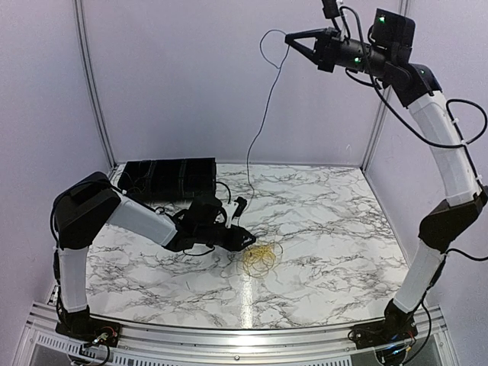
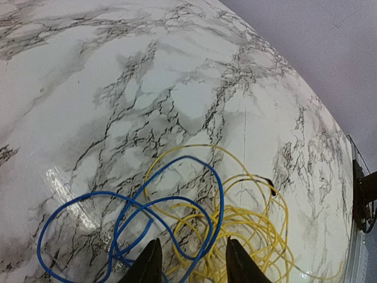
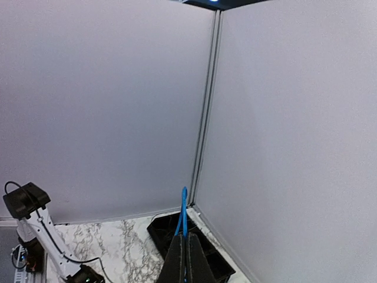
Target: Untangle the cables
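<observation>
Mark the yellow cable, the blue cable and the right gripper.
yellow cable (image 2: 253, 221), left wrist view, dense coil
blue cable (image 2: 185, 157), left wrist view, top of loop
right gripper (image 1: 288, 38), top external view, fingertips

A white marble-patterned tabletop (image 1: 335, 221) sits enclosed by plain pale walls (image 1: 175, 84), a metal rail (image 1: 229, 333) along its near edge.

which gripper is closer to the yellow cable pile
Left. The left gripper hovers right over the yellow cable pile; the right gripper is raised high, far above it, jaws closed on a blue cable.
</observation>
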You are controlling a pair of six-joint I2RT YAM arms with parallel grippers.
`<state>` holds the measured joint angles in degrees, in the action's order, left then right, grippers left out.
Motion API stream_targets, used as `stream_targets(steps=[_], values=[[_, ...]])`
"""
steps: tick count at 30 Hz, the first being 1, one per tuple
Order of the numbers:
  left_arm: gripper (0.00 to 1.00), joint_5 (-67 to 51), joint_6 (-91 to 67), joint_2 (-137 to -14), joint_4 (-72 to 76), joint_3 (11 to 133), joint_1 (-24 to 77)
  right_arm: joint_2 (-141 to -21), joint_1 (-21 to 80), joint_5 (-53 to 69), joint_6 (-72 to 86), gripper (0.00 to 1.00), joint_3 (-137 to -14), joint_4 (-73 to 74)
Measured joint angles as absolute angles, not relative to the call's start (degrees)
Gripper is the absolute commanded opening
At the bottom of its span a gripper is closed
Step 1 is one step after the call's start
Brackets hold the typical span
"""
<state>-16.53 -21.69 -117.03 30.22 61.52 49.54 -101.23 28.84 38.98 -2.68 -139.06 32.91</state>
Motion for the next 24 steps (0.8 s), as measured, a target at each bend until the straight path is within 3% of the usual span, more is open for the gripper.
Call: stream_targets(steps=[14,24], values=[[0.43,-16.47,-21.78,-116.66,30.57,56.90,49.39,-93.49,25.26,25.82,-5.21,0.00,-139.41,18.00],[0.52,-12.93,-21.98,-104.75,30.15,56.71,49.34,-86.65,25.21,24.49,-7.31,0.00,-115.81,15.40]])
